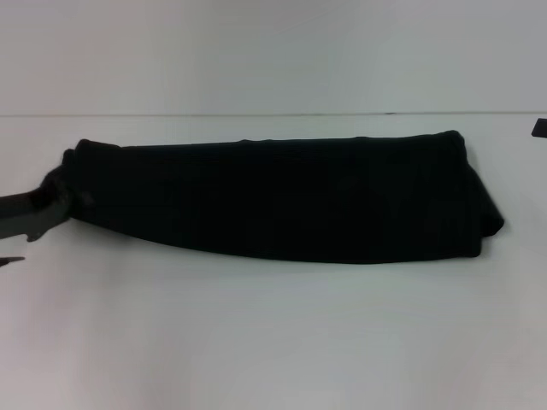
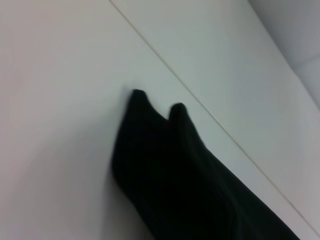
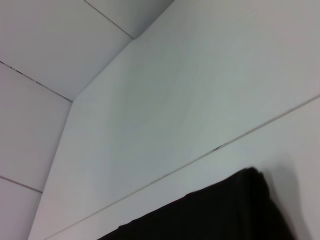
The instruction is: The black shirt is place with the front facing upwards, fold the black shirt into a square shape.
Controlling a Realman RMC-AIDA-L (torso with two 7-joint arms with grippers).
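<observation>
The black shirt (image 1: 282, 196) lies folded into one long band across the middle of the table, plain black side up, with no print showing. Its right end is squared off, with a folded flap sticking out. My left gripper (image 1: 53, 203) comes in from the left edge and meets the bunched left end of the shirt. The left wrist view looks along the shirt (image 2: 170, 170) toward its two-lobed left end. A small dark part of my right gripper (image 1: 538, 128) shows at the right edge, apart from the cloth. In the right wrist view, one end of the shirt (image 3: 225, 210) is in sight.
The white table (image 1: 273, 342) spreads wide in front of the shirt. A seam runs across it just behind the cloth. A thin dark sliver (image 1: 10, 260) pokes in at the left edge below my left arm.
</observation>
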